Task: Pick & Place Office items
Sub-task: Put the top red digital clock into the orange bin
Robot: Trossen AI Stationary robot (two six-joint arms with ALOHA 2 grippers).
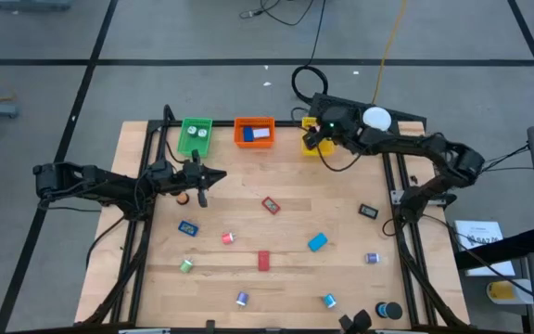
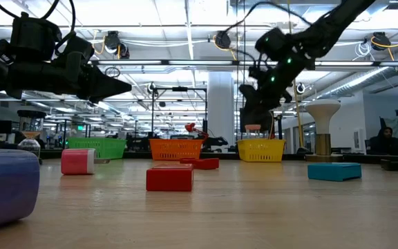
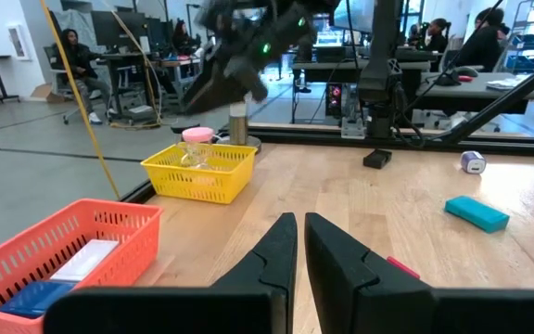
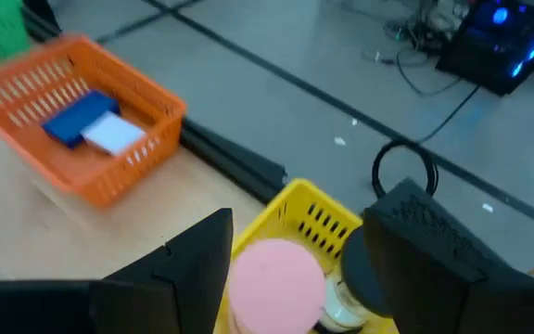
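My right gripper [image 4: 299,218] hangs open above the yellow tray [image 1: 315,146] at the table's far edge. Below and between its fingers a pink-topped round piece [image 4: 272,283] stands inside that tray, and the left wrist view shows this piece [image 3: 197,137] apart from the fingers. My left gripper [image 1: 202,181] waits level over the table's left part, shut on nothing. The orange tray [image 1: 254,132] holds a blue piece and a white piece [image 4: 109,134]. The green tray [image 1: 196,135] holds white rolls. Several small office items lie on the wood, among them a red block [image 1: 264,261] and a blue block [image 1: 317,243].
A white ball on a stand [image 1: 375,118] stands just right of the yellow tray, close to my right arm. Black pieces [image 1: 389,310] lie at the near right corner. A black frame borders the table. People sit at desks in the room beyond.
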